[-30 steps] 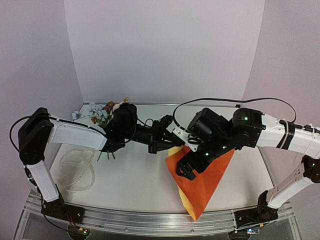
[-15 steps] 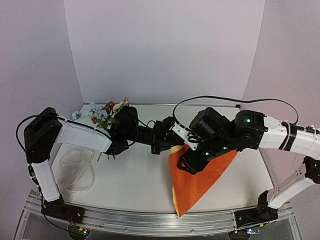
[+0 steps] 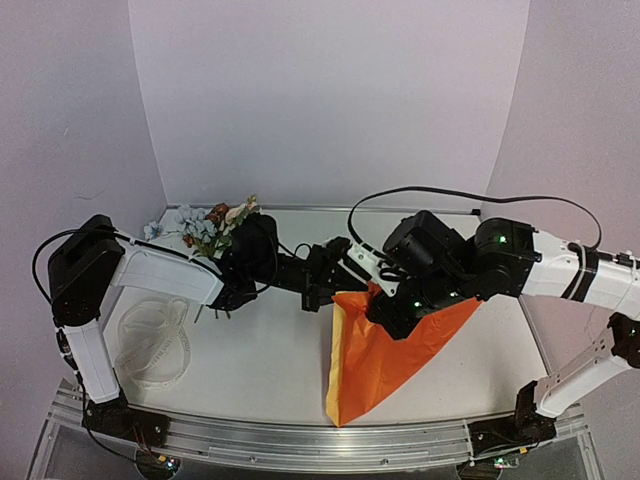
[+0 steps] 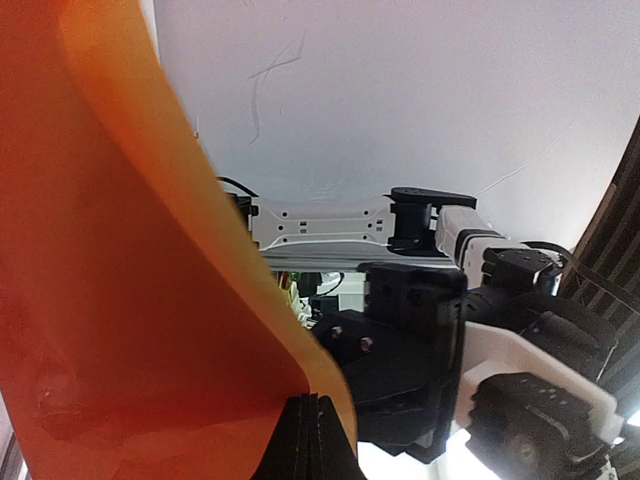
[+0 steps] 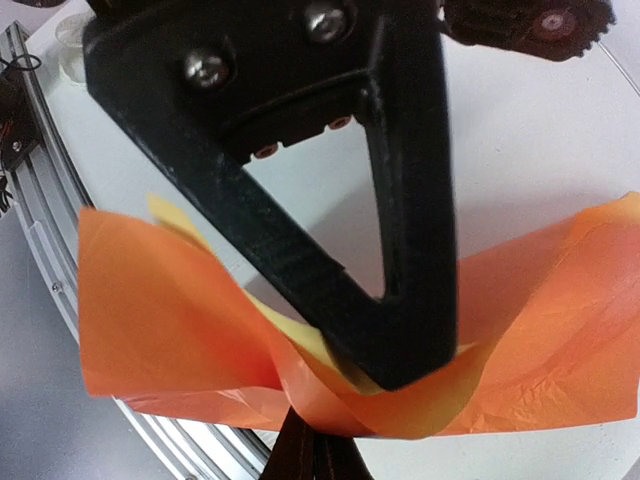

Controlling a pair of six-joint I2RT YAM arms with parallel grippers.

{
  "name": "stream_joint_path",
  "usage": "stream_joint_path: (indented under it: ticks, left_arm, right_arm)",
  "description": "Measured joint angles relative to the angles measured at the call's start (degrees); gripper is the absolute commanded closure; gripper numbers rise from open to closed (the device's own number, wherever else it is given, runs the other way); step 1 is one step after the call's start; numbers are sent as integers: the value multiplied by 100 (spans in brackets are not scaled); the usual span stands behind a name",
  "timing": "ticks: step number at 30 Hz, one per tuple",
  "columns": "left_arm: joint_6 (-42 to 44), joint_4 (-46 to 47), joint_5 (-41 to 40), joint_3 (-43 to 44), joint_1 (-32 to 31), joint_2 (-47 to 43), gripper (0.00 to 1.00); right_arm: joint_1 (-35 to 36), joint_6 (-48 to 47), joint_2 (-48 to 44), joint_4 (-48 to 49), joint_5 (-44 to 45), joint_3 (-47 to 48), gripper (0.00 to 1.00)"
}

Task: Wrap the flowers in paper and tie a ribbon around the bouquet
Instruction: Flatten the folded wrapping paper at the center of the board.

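While the left end effector (image 4: 313, 437) pinches the paper (image 3: 390, 360), the right end effector (image 5: 312, 452) clamps it too.

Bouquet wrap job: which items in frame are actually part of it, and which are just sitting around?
Part of the job:
- orange paper, centre
- flowers, back left
- ribbon, coiled at the near left

Just there:
- black cable, arching over the right arm
- aluminium rail, along the near edge
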Motion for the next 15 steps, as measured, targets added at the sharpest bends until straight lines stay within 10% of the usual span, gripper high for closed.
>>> stream_joint_path:
  ticks: [15]
  left_arm:
    - [2216, -2909, -817, -758, 1204, -621, 100]
  right_arm:
    - [-136, -45, -827, -336, 1249, -698, 100]
